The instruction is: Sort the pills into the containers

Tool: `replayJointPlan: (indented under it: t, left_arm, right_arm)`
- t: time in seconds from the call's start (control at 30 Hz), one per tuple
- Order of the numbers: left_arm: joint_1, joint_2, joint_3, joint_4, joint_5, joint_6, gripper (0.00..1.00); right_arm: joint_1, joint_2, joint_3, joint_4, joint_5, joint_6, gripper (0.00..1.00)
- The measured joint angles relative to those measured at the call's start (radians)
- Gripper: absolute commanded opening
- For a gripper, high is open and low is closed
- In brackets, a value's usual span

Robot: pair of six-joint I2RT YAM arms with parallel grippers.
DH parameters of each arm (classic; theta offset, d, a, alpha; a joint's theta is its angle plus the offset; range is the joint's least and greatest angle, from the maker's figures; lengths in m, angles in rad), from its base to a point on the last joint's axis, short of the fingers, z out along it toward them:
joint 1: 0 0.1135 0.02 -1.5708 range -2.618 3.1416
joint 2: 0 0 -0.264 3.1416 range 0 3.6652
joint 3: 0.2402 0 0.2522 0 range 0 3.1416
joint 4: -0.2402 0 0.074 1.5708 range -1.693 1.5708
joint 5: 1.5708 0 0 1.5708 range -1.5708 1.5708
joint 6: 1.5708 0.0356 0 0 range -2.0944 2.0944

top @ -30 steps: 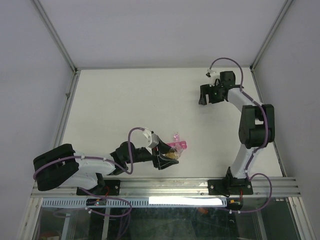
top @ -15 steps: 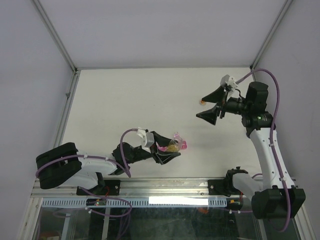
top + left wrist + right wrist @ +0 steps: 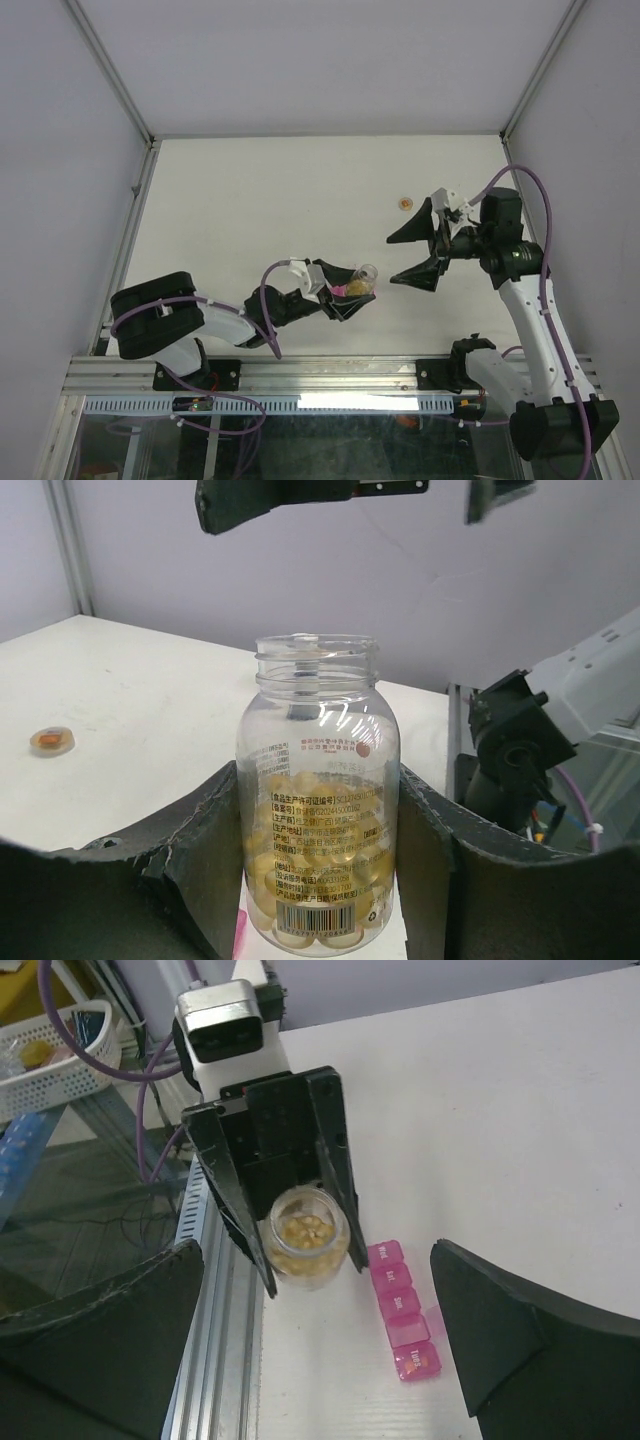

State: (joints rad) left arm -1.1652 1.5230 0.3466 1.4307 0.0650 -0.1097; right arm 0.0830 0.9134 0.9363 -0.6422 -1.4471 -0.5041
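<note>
A clear bottle (image 3: 318,800) of yellow pills (image 3: 305,1228) stands upright with its mouth uncovered, and my left gripper (image 3: 352,285) is shut on its lower body, one finger on each side. The magenta containers (image 3: 400,1305) lie on the table just right of the bottle in the right wrist view; one lid looks raised. From above, the containers (image 3: 340,289) are mostly hidden by the left gripper. My right gripper (image 3: 412,255) hangs open and empty a little to the right of the bottle, its fingers (image 3: 520,1330) spread wide and pointing at it.
A small orange-brown cap (image 3: 404,203) lies alone on the table behind the right gripper, and the same cap (image 3: 51,741) shows in the left wrist view. The metal rail (image 3: 330,372) runs along the near edge, close to the bottle.
My right arm has swung from the far back toward the bottle, opening wider and leaving the cap on the table. My left gripper has moved the bottle slightly right.
</note>
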Motion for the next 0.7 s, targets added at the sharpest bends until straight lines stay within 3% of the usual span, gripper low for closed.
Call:
replayJointPlan:
  t: [0.3,0.7]
  left_arm:
    - [-0.041,0.17,0.097,0.021,-0.085,0.077,0.0]
    - [-0.067,0.259,0.158,0.022,-0.18,0.105,0.0]
  right_arm:
    - [0.172,-0.039,-0.073,-0.012,0.169,-0.026,0.98]
    - [0.196,-0.061,-0.167,0.114,0.377,0.124,0.86]
